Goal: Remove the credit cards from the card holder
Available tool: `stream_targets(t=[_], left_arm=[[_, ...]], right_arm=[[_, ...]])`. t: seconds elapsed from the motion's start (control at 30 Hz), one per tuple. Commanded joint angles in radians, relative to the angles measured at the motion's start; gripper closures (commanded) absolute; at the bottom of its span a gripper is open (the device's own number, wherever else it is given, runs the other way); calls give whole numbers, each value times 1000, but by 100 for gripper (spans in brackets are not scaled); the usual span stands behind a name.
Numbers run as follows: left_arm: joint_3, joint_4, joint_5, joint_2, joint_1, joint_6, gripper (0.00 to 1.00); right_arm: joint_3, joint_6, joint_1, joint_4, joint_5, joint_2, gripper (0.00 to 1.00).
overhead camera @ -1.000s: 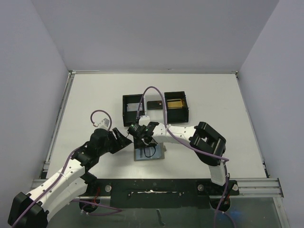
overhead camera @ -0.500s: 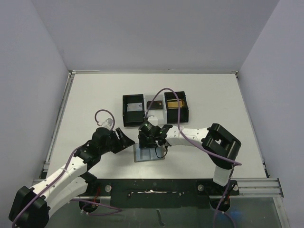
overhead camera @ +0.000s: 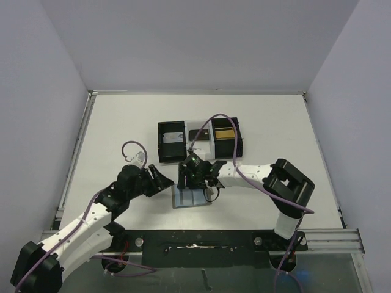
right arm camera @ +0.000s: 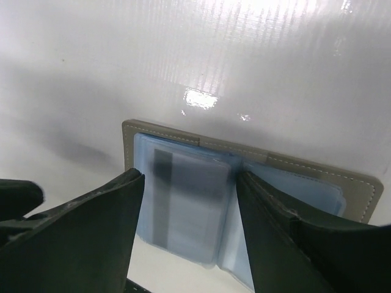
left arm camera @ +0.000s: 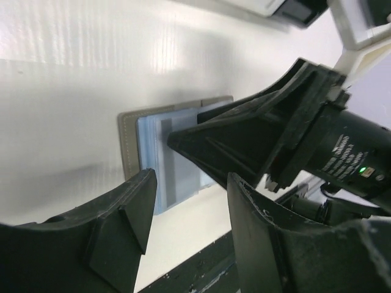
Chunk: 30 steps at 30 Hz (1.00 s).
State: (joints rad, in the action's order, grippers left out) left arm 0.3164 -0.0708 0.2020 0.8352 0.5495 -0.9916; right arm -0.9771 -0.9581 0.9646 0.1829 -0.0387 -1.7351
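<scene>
With the card holder [right arm camera: 256, 157] open at 6 o'clock on the bench [overhead camera: 122, 134], the right gripper [right arm camera: 189, 177] spread over its credit card [right arm camera: 190, 210] and the left gripper [left arm camera: 190, 183] spread empty at its 10 o'clock, we risk dragging the unpinned holder along.

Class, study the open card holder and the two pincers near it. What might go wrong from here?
1. The right pincer straddles a card still tucked in the card holder; closing may grab the holder too and lift it whole, since nothing seems to pin it down.
2. The left pincer, open, points at the right one from close by; they may collide.
</scene>
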Motion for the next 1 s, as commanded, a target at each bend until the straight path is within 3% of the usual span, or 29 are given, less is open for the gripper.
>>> stream_targets(t=[0.0,0.3,0.5,0.6,0.73,0.97], left_arm=[[31,-120,-176,-136,1,-27,51],[38,-257,-285,-284,-3,-54,51],[43,-242,-282,-262,-3,-55,51],[50,-234,-278,-245,-4,-52,51],[54,-233,-278,-240,-5,-47,51],[33,-183,-224,-230,-5,-40,51]], right_arm=[[-129,14,55,188,-135,-74,35],[-359,0,133,452,-289,-254,31],[-437,6,170,544,-365,-315,31],[-446,9,175,550,-368,-326,36],[-412,28,170,484,-330,-284,41],[-203,50,95,180,-103,-129,44]])
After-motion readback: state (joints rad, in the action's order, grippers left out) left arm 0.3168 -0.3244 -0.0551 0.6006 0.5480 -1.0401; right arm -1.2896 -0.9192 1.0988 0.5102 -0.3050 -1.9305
